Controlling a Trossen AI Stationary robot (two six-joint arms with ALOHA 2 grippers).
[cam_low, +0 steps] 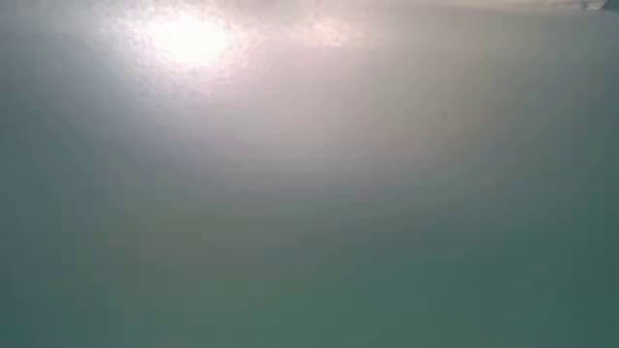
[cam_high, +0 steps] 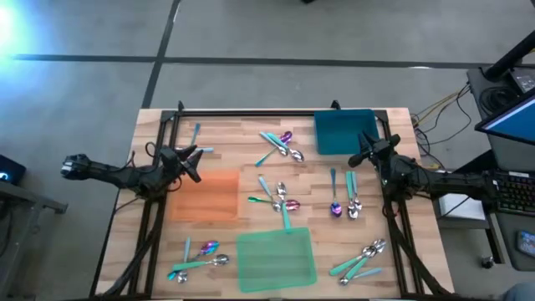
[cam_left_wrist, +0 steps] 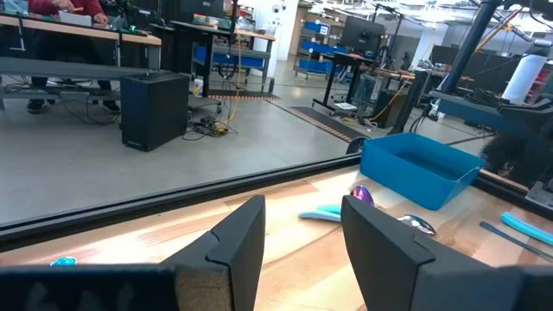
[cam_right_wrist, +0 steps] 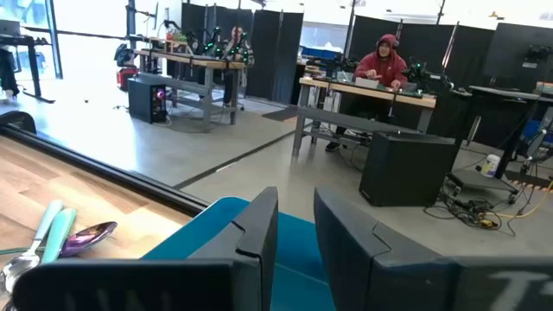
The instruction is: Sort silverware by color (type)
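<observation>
The silverware lies in loose clusters on the wooden table: by the far edge (cam_high: pixel 281 144), at the centre (cam_high: pixel 277 199), right of centre (cam_high: pixel 344 199), near left (cam_high: pixel 197 257) and near right (cam_high: pixel 361 259). Heads are silver or purple, handles teal or pale blue. My left gripper (cam_high: pixel 196 163) hovers open over the table's left side, above the orange mat's far edge, pointing level. My right gripper (cam_high: pixel 359 150) hovers open at the right, beside the teal bin (cam_high: pixel 344 131). Nothing is between either pair of fingers (cam_left_wrist: pixel 242 238) (cam_right_wrist: pixel 259 229). The low view shows only a teal blur.
An orange mat (cam_high: pixel 205 196) lies left of centre and a green mat (cam_high: pixel 276 257) at the near edge. A black frame (cam_high: pixel 276 113) borders the table's far side. Beyond the table are desks, and a person sits at one (cam_right_wrist: pixel 384 65).
</observation>
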